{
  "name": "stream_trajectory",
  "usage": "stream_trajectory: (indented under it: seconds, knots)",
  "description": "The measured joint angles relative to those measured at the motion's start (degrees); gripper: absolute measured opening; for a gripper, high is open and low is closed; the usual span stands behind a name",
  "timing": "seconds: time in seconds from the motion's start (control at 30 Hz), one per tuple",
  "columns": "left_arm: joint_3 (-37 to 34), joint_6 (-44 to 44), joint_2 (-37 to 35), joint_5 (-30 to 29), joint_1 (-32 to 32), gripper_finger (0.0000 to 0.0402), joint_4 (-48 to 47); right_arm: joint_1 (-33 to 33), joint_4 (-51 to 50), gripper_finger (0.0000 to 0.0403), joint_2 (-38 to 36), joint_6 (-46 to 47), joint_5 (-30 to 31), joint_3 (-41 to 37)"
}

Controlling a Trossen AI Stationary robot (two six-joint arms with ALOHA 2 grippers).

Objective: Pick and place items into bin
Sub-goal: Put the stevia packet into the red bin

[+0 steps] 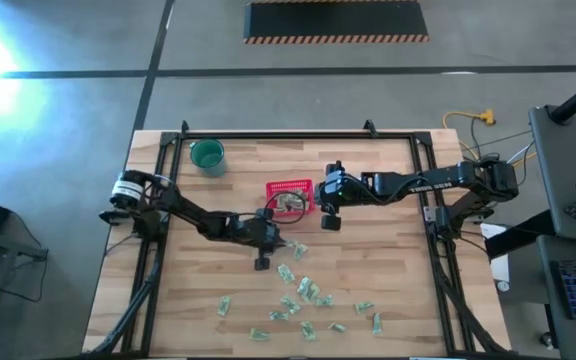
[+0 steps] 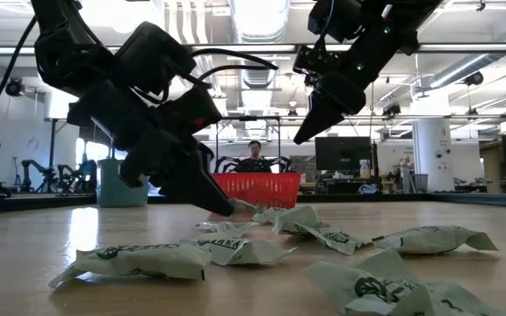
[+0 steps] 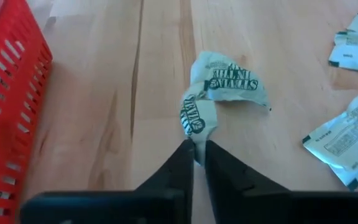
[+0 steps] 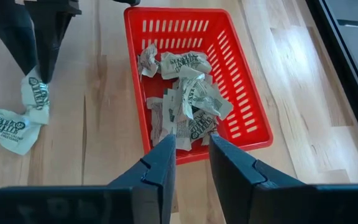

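Packet [image 3: 219, 93] pinched by one end in left gripper [image 3: 196, 155] jaws, beside red basket [image 4: 241, 74]; lift clear, carry over rim, then release; right gripper [image 4: 192, 144] mostly shut above basket.

The high view looks straight down from well above, taking in the whole pale wooden slatted table [image 1: 368, 250] and grey floor around it. The low view sits at table-top height, facing level across the surface into the room, with crinkly pale green-and-white packets [image 2: 139, 260] close to its lens. Both share the small red mesh-sided plastic basket [image 1: 288, 189], at 12 o'clock from the scattered packets overhead and mid-distance in the low view. The left wrist view looks down from very near the wood, the basket's wall at 9 o'clock. The right wrist view looks down into the basket, and shares with the left one packet [image 4: 14, 124].
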Motion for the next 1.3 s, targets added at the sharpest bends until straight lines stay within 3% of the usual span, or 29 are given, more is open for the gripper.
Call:
stream_trajectory:
  seconds: [0.27, 0.43, 0.63, 0.83, 1.07, 1.3]
  knots:
    - [-0.04, 1.04, -1.57, 2.00, -0.40, 0.0001, -0.39, 0.00, -0.42, 0.0078, 0.00, 0.00, 0.00, -0.09]
    - [-0.24, 1.88, -6.48, 0.75, -0.44, 0.0000, -4.11, 0.00, -0.43, 0.0078, 0.00, -0.02, 0.00, -0.27]
    - [-1.18, 5.81, -14.06, -7.68, -0.44, 0.0000, -5.85, 0.00, -0.42, 0.0081, 0.00, 0.00, -0.02, -0.39]
    - [-1.62, 9.99, -18.20, -21.17, 2.28, 0.0000, -9.97, -0.01, -0.39, 0.0073, 0.00, 0.85, -0.02, -0.48]
    - [-1.58, 10.05, -16.61, -19.90, 8.86, 0.0000, -9.70, -0.01, -0.39, 0.0077, 0.02, 1.09, -0.02, -0.75]
    - [-1.38, 10.65, -13.96, -19.24, 10.34, 0.0001, -9.04, -0.02, -0.39, 0.0082, 0.02, 1.07, -0.02, -0.94]
